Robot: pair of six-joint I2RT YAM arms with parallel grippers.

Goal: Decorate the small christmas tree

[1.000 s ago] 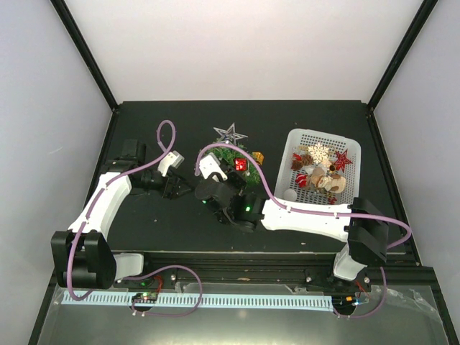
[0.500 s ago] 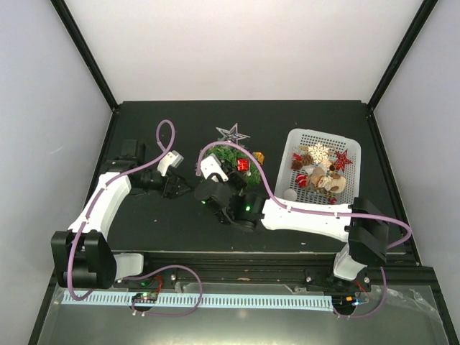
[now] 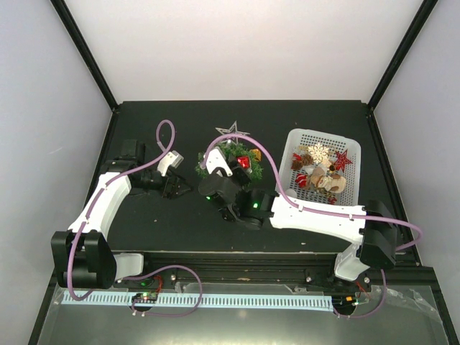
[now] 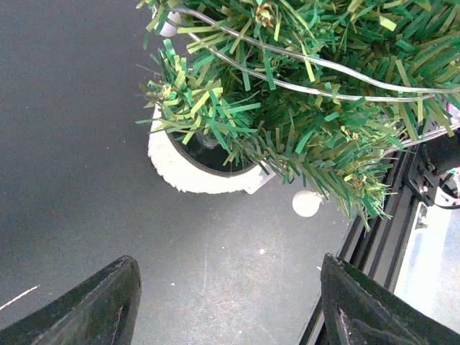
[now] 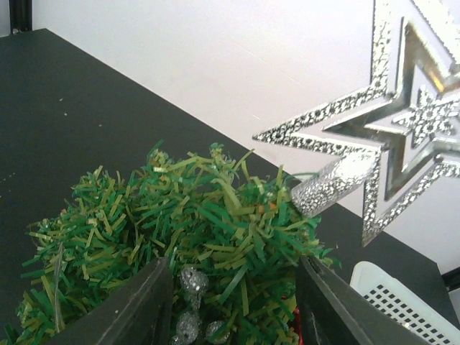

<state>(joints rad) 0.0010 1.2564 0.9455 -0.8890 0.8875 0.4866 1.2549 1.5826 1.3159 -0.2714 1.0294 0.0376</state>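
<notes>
One small bushy green Christmas tree (image 5: 194,223) in a round white pot is seen just ahead of two grippers. The right gripper (image 5: 233,272) is spread loosely around the foliage, below one silver glitter star (image 5: 402,136). The left gripper (image 4: 226,272) is held wide, empty.

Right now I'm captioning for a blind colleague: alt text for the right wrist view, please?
The small christmas tree fills the lower frame, with a glittery silver star rising at upper right. The right hand, open, flanks foliage and silver beads; a white basket corner shows bottom right.

Tree (image 5: 194,215) bristly plastic; star (image 5: 424,115) glittery, metallic; table (image 5: 65,93) matt.
</notes>
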